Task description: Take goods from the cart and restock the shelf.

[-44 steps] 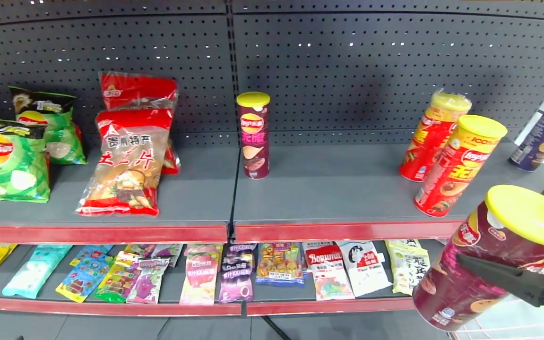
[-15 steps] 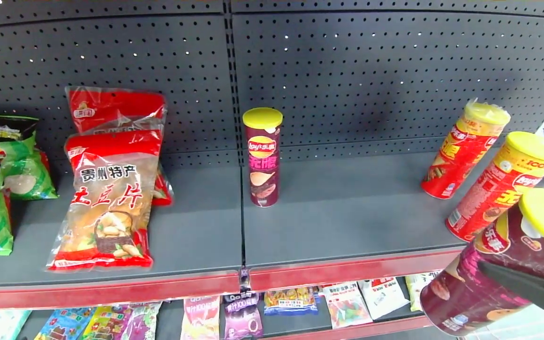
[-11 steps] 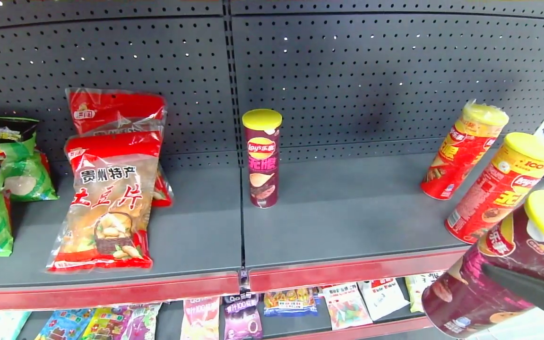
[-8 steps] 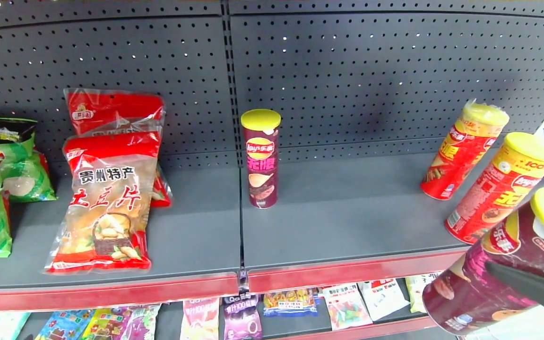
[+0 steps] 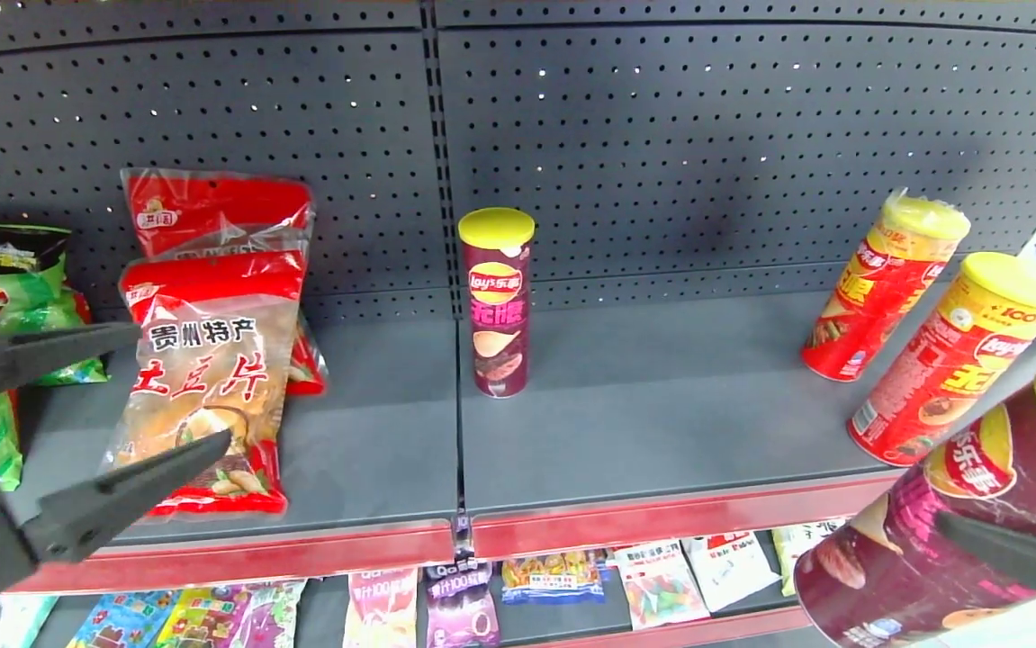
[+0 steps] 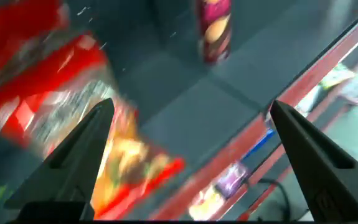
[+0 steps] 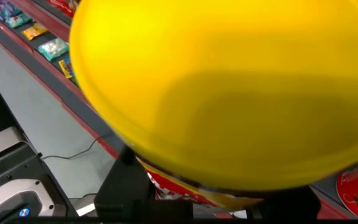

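The purple chip can (image 5: pixel 950 504), yellow-lidded and tilted, is clamped in the right gripper (image 5: pixel 977 508) at the lower right, just in front of the shelf (image 5: pixel 662 432) edge. The left gripper (image 5: pixel 180 382) gapes wide and empty before the red snack bag (image 5: pixel 211 355).

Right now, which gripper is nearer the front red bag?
Left. The left gripper sits open just in front of the front red bag; the right gripper holds a purple can, far right of the shelf.

The purple can (image 5: pixel 896 540) is cropped at the edge, the red bag (image 6: pixel 48 81) blurred.
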